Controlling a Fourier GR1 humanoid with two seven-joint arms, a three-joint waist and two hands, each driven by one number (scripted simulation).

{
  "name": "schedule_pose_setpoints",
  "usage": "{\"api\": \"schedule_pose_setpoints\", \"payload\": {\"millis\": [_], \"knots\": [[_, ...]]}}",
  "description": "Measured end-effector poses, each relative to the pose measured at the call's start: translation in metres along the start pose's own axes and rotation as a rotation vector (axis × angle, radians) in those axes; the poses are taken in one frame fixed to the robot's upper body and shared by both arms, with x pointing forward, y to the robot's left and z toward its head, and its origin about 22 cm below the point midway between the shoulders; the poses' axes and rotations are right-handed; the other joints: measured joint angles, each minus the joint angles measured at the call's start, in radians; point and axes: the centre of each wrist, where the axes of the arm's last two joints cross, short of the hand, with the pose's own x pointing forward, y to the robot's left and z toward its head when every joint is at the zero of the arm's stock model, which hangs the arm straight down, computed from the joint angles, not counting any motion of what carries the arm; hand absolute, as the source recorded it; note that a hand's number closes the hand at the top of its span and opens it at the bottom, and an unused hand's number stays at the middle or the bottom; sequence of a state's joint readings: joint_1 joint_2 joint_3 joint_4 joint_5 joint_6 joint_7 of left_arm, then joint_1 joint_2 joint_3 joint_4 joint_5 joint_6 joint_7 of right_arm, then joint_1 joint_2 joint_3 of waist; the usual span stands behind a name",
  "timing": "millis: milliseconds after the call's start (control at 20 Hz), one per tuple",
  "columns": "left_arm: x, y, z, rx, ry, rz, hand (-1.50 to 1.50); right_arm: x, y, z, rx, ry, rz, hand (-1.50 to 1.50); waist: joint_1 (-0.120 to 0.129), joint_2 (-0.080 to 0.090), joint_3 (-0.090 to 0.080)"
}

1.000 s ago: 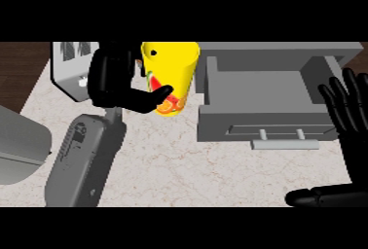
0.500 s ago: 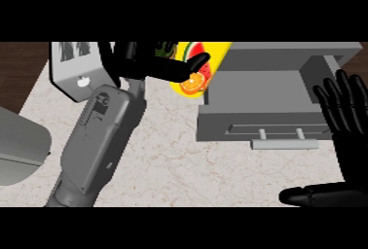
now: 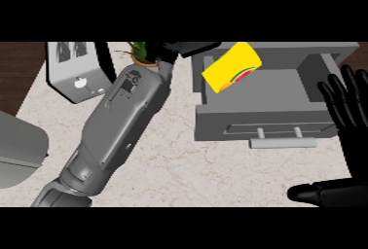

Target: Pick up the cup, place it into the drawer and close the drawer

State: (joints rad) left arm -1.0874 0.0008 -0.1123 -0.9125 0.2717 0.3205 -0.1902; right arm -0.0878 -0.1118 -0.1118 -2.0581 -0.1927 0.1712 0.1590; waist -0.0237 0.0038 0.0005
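While the right black hand [image 3: 351, 109] rests open at the view's right edge, fingers straight and upright just beside the drawer's right wall and holding nothing, the work lies with the other arm. Nearest, the long grey left forearm [image 3: 115, 124] runs up across the pale marbled counter [image 3: 215, 170] from the lower left toward the far edge. Beyond it sits the open grey box-shaped drawer [image 3: 266, 129], its front panel with a bar handle [image 3: 282, 142] facing the robot. Over the drawer's left far corner hangs the yellow cup with a red and green print [image 3: 233, 68], tilted, its long axis running from lower left to upper right; which end is the mouth I cannot tell. The left black hand [image 3: 183, 48] shows only partly at the cup's far left side, and its fingers are no longer curled round the cup. Farther left stand a grey toaster [image 3: 75, 70] and a small potted plant [image 3: 141, 53]. The step in hand appears to be placing: the cup is above the drawer, not yet resting in it. The next move likely calls for moving the hand clear, then pushing the front shut.
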Motion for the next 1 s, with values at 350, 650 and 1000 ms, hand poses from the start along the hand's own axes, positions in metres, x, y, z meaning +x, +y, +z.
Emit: {"api": "schedule_pose_setpoints", "payload": {"millis": [350,650,1000], "knots": [[-0.022,-0.016,-0.005,0.015,0.036,-0.04,1.5,-0.004,0.004,-0.003,0.007,-0.002,0.004,-1.5,-0.017,0.004,0.0],[-0.035,-0.025,-0.006,0.001,0.089,-0.081,1.5,-0.003,0.004,-0.005,0.016,-0.01,0.0,-1.5,-0.032,0.007,0.0],[-0.047,-0.028,-0.006,-0.028,0.116,-0.161,1.5,-0.007,0.003,-0.01,0.04,-0.017,-0.009,-1.5,-0.054,0.013,0.001]]}}
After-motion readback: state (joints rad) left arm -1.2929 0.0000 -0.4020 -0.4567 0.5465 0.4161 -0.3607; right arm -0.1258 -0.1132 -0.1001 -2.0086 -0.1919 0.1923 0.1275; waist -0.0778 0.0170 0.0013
